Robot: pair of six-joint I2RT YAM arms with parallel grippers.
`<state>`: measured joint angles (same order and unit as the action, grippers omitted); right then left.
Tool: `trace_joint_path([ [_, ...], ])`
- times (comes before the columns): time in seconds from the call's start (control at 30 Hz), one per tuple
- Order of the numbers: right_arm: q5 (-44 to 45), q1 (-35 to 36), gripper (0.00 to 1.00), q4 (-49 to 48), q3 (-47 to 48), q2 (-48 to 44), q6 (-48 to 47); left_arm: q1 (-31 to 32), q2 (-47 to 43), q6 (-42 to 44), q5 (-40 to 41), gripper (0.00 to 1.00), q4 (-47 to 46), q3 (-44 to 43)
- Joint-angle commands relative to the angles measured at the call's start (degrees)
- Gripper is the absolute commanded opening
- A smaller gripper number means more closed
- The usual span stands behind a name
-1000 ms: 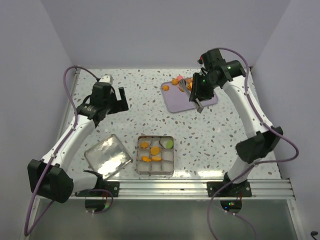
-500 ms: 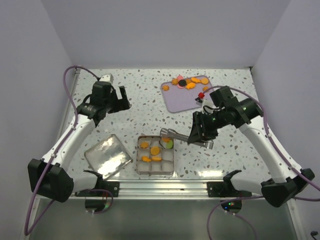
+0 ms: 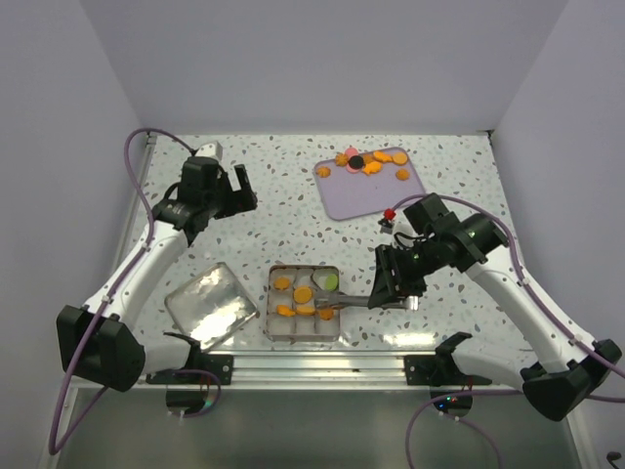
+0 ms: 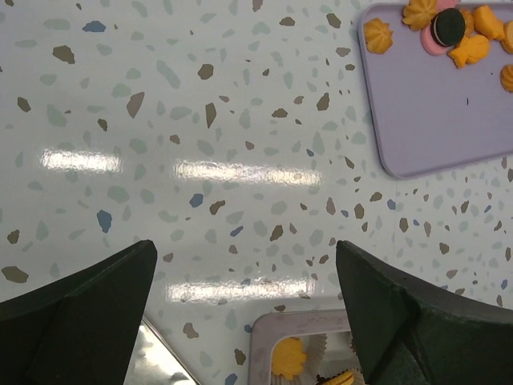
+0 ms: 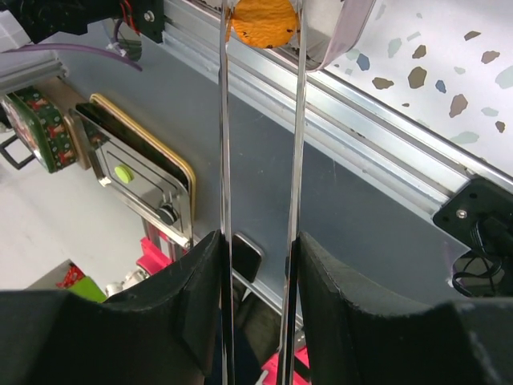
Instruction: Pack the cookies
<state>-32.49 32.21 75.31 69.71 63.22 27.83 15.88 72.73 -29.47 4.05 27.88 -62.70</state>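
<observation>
My right gripper is shut on a pair of metal tongs. The tong tips reach over the middle of the square tin, and a round orange cookie sits between them. Several orange cookies and a green one lie in the tin's white paper cups. More cookies, orange, pink and dark, are heaped at the far edge of the purple tray. My left gripper hangs open above the table, holding nothing.
The tin's shiny lid lies left of the tin near the front rail. The left wrist view catches the tin's far corner with an orange cookie in a cup.
My right arm has swung from the purple tray down to the tin, bringing the tongs and an orange cookie with it. The left arm has stayed where it was.
</observation>
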Motion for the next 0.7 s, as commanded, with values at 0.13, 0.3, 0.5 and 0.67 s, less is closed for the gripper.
trace_joint_path([
  [0.13, 1.6, 0.2, 0.43, -3.4, 1.5, 1.0, 1.9, 0.4, -4.0, -1.0, -0.4, 1.0, -1.8, 0.7],
  [0.3, 4.1, 0.3, 0.49, -2.8, 3.1, 2.4, 1.3, 0.4, -5.1, -0.5, 0.7, 1.0, -0.5, 0.9],
  [0.5, 4.4, 0.3, 0.53, -3.8, 3.2, 2.7, 1.4, 0.4, -5.8, -0.1, 1.2, 1.0, 0.1, 1.3],
  [0.67, 6.0, 0.3, 0.53, -4.0, 8.4, 4.6, 2.0, 0.4, -6.1, -0.1, 1.2, 1.0, 0.0, 1.8],
])
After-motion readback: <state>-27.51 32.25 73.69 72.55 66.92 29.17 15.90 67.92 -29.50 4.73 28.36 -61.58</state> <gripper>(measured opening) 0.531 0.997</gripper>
